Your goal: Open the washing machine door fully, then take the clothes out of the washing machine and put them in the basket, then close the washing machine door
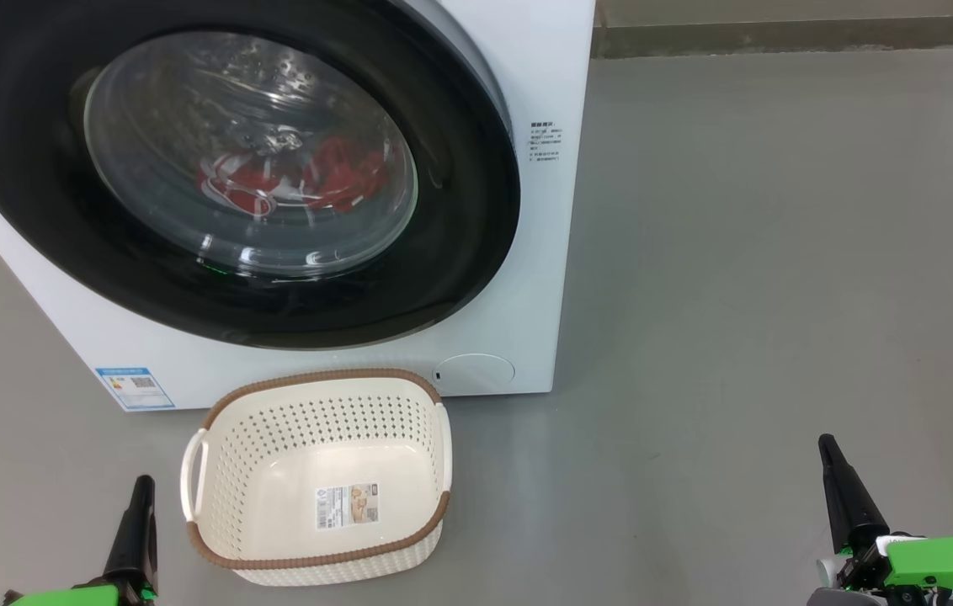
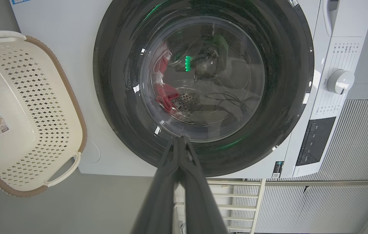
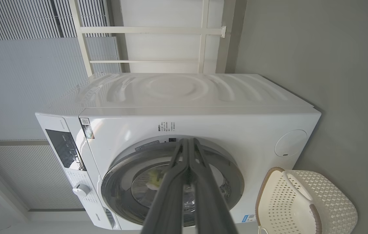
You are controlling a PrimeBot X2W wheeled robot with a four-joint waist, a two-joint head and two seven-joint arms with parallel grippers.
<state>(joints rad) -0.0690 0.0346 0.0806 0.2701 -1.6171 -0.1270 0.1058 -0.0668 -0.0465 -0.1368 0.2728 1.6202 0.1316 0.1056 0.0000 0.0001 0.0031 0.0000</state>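
The white washing machine (image 1: 519,76) stands ahead with its black-rimmed round door (image 1: 30,151) slightly ajar, its right edge standing off the front. Red clothes (image 1: 333,177) with white trim lie in the drum behind the glass. The cream perforated basket (image 1: 215,471) with a brown rim sits on the floor right in front of the machine, holding nothing but a paper label on its bottom. My left gripper (image 1: 143,481) is shut, low at the left beside the basket. My right gripper (image 1: 825,441) is shut, low at the right, well away from the machine. The door (image 2: 112,97) and clothes (image 2: 166,97) face the left wrist view.
Grey floor (image 1: 763,252) spreads to the right of the machine. In the wrist views a control panel with a knob (image 2: 340,81) sits on the machine's front, and white railings and ribbed wall panels (image 3: 24,58) stand behind it.
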